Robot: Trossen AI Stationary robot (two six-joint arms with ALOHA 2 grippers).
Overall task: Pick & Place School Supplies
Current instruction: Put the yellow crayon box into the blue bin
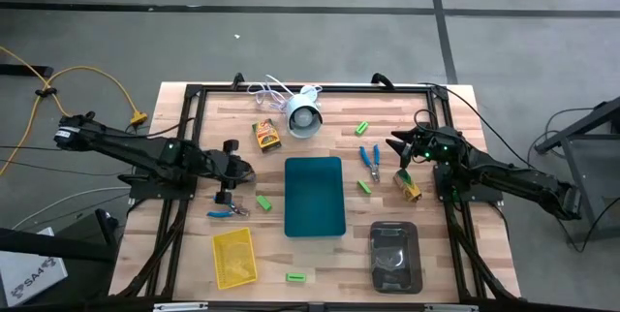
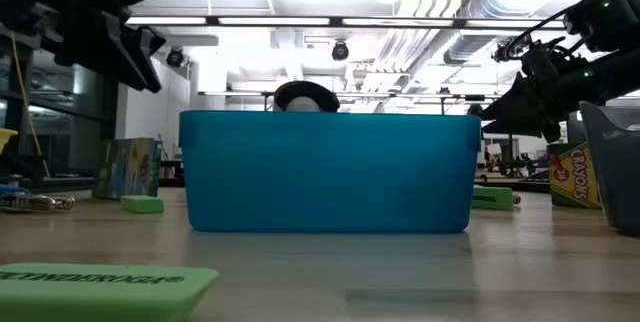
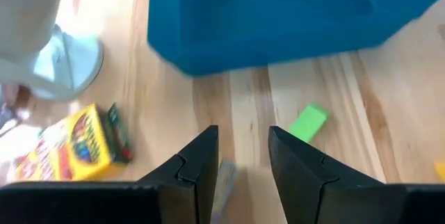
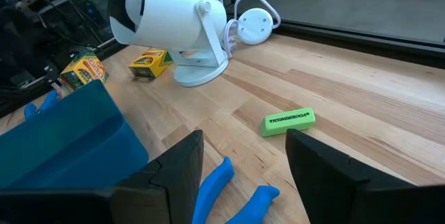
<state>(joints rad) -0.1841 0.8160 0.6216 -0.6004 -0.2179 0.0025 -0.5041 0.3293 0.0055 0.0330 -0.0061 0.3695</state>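
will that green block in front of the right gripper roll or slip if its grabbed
The green block probably won't roll: it lies flat on the wooden table and looks rectangular. Its printed, eraser-like look suggests it is light and grippy. The right gripper, open above the blue pliers, seems wide enough.

The left arm reaches in from the bench's left edge, its hand (image 1: 229,171) held above the left half of the bench with fingers (image 3: 198,165) parted and nothing between them. The right arm stretches in from the right edge, its hand (image 1: 399,147) raised over the right half, fingers (image 4: 182,161) partly open and empty.
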